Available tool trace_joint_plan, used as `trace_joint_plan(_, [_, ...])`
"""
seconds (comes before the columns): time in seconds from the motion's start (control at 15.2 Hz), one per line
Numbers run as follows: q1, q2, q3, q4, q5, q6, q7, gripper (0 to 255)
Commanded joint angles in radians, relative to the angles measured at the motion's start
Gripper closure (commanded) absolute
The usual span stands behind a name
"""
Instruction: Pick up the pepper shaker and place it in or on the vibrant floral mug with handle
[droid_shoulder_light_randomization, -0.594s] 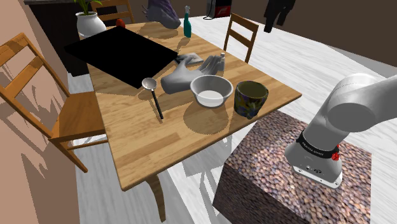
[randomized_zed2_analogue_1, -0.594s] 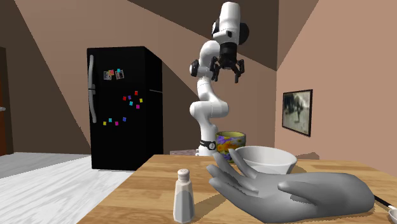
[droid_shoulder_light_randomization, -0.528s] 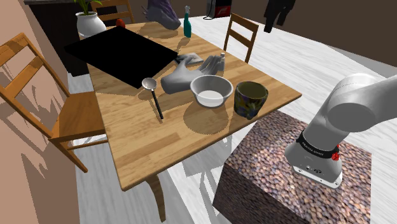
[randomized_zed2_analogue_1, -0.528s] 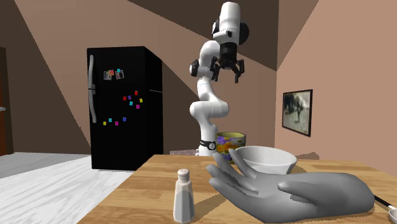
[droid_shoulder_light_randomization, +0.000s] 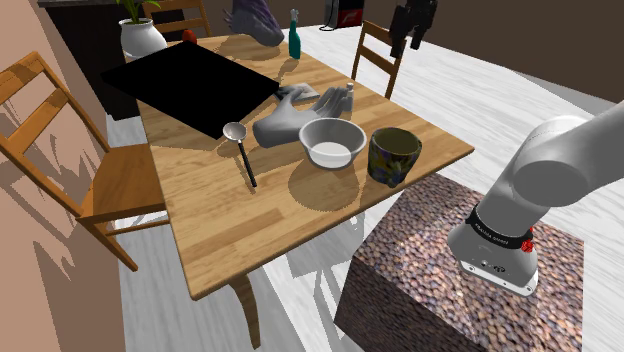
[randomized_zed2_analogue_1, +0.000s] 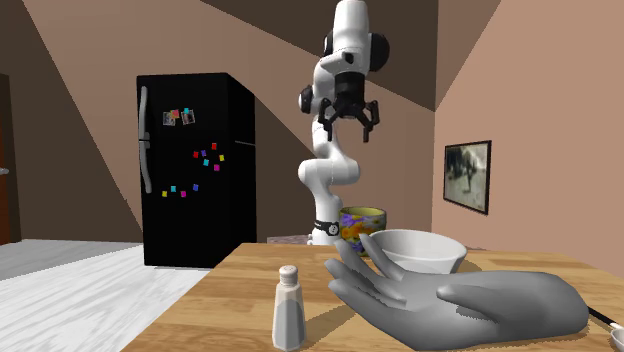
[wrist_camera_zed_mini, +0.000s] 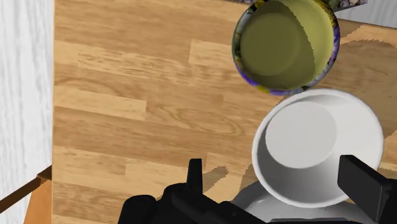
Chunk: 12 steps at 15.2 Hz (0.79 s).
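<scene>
While hanging above tabletop (droid_shoulder_light_randomization: 200, 215), pincer (randomized_zed2_analogue_1: 346, 128): stood open, empty.
Shaker (randomized_zed2_analogue_1: 288, 308): stood upright beside grey hand (randomized_zed2_analogue_1: 460, 305).
Mug (wrist_camera_zed_mini: 286, 41): sat next to white bowl (wrist_camera_zed_mini: 318, 146).

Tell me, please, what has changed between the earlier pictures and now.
The gripper has swung toward the second exterior view's left and come a little lower; it is open and holds nothing. The pepper shaker, the floral mug, the white bowl and the grey hand model stayed where they were.
</scene>
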Motion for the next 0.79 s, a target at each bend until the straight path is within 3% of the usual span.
trace_joint_plan(0.0, [-0.006,0.06,-0.021,0.011,0.003,0.047,-0.013,0])
trace_joint_plan(0.73, [-0.038,0.446,-0.138,0.193,0.074,0.221,-0.123,0])
